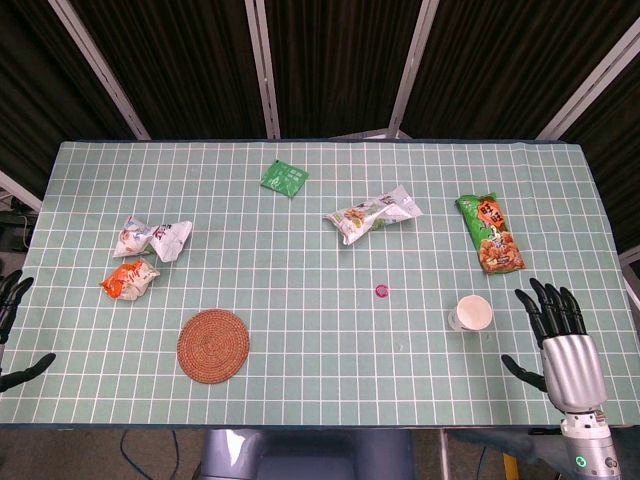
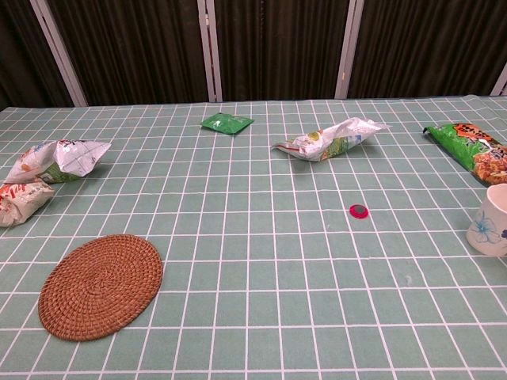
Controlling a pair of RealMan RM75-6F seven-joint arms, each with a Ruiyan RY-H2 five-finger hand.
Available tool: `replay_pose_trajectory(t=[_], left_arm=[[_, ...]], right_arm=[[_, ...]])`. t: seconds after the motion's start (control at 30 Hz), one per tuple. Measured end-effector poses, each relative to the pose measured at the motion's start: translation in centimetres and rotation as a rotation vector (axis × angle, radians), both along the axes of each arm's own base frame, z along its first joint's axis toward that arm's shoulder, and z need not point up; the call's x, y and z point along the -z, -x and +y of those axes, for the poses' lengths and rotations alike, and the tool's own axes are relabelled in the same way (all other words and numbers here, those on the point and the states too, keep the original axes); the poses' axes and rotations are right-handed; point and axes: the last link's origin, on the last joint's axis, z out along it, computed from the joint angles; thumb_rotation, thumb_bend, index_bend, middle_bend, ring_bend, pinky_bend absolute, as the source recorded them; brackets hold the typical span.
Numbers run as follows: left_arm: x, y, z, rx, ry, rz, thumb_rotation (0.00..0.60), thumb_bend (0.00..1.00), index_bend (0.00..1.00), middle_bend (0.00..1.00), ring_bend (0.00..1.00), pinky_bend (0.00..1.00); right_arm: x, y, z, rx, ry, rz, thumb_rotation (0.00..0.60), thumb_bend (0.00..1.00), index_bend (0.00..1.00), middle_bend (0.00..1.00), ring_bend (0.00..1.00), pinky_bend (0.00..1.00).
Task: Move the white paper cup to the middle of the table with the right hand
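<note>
Fingers [image 1: 548, 305] of the right hand [image 1: 560, 340] are spread apart and extended, pointing toward the far edge of the bench [image 1: 300, 250]; the thumb juts out toward the cup [image 1: 472, 315]. They hold nothing. The right hand hovers at the near right corner of the bench, just beside the cup but not touching it.

The left hand [image 1: 15, 335] shows only in part at the left frame edge of the head view: dark fingers apart, nothing held. Neither hand appears in the chest view.

The cup stands upright on the right side of the bench, near the front edge. It is white, with a blue flower print on its wall, seen in the chest view [image 2: 489, 221].

Other items on the bench:
- Green and orange snack bag [image 1: 490, 232], lying flat beyond the cup. Its print is too small to read.
- Small red cap [image 1: 381, 291], left of the cup and apart from it.
- Crumpled white and green wrapper [image 1: 372, 215], past the centre.
- Flat green sachet [image 1: 284, 178], near the far edge. Lettering is illegible.
- White wrapper [image 1: 152, 238] and orange wrapper [image 1: 130, 279], close together at the left.
- Round woven coaster [image 1: 213, 345], near the front, left of centre.

The bench cover is pale green with a white grid.
</note>
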Motion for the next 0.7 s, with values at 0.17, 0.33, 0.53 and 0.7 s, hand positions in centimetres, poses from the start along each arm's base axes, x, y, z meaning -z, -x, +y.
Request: replay_pose_trajectory(t=[0.17, 0.33, 0.53, 0.7], left_arm=[[0.0, 0.0, 0.0, -0.002, 0.002, 0.000, 0.600, 0.00, 0.00, 0.00, 0.00, 0.00], [0.0, -0.1, 0.0, -0.001, 0.001, -0.005, 0.600, 0.00, 0.00, 0.00, 0.00, 0.00], [0.4, 0.0, 0.5, -0.008, 0.012, 0.012, 0.600, 0.00, 0.00, 0.00, 0.00, 0.00], [0.7, 0.7, 1.3, -0.046, 0.009, 0.033, 0.600, 0.00, 0.00, 0.00, 0.00, 0.00]], right_arm=[[0.3, 0.1, 0.0, 0.002, -0.011, 0.010, 0.600, 0.00, 0.09, 0.00, 0.00, 0.00], [1.0, 0.2, 0.0, 0.002, -0.038, 0.044, 0.600, 0.00, 0.07, 0.00, 0.00, 0.00], [3.0, 0.2, -0.8, -0.042, -0.110, 0.234, 0.600, 0.00, 0.01, 0.00, 0.00, 0.00], [5.6, 0.1, -2.4, -0.117, -0.179, 0.508, 0.600, 0.00, 0.00, 0.00, 0.00, 0.00]])
